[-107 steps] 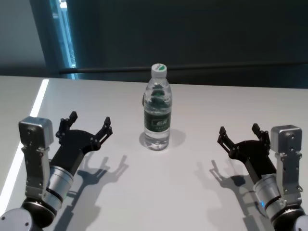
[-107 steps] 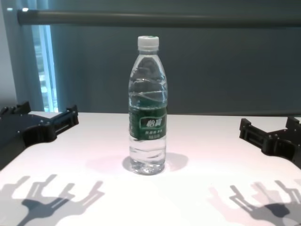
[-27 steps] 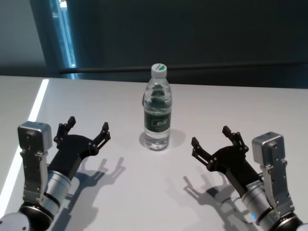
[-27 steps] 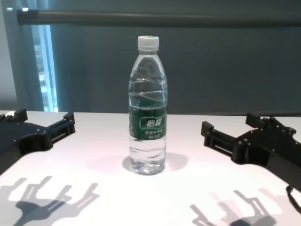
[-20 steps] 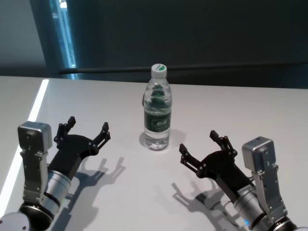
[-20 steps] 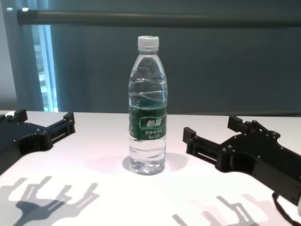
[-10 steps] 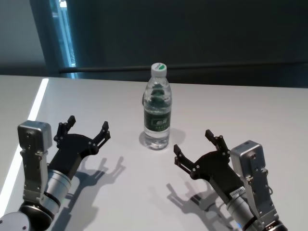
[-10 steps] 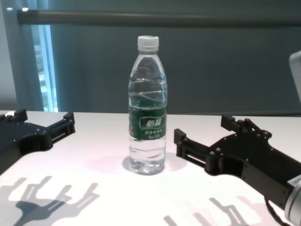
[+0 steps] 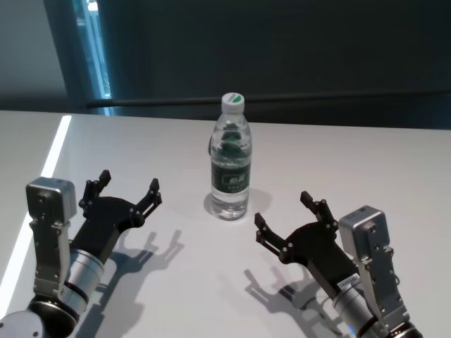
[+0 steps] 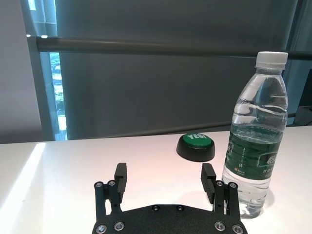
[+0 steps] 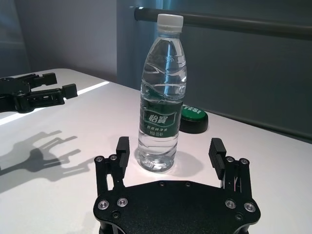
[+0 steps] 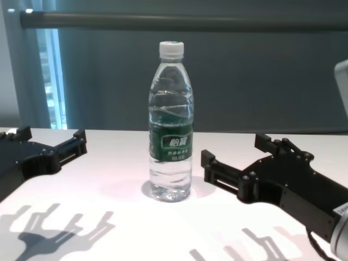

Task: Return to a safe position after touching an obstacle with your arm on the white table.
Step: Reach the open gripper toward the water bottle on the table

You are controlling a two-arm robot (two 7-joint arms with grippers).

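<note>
Two grippers: both black, both over the table, neither touching the bottle.
Right gripper (image 9: 289, 216): fingers spread wide with nothing between them; just beside the bottle on its right and slightly nearer the robot, aimed at the bottle's lower half; inner fingertip (image 12: 206, 158) close to the bottle's base but apart from it.
Left gripper (image 9: 128, 186): fingers likewise spread and empty; left of the bottle and well apart from it, farther off than the right one.
Obstacle: tall clear plastic water bottle (image 9: 230, 167) with white screw cap and dark green label with white lettering; upright, cap on, water inside, near the middle of the table.
Support: plain matte white tabletop (image 9: 352, 162) under the bottle, carrying the shadows of both grippers.
Behind the bottle: round black puck with a green top (image 11: 193, 118), lying flat on the table just past the bottle on its far side.
Farther behind the bottle: dark horizontal rail (image 12: 179, 20) across a dark wall, past the table's far edge.
</note>
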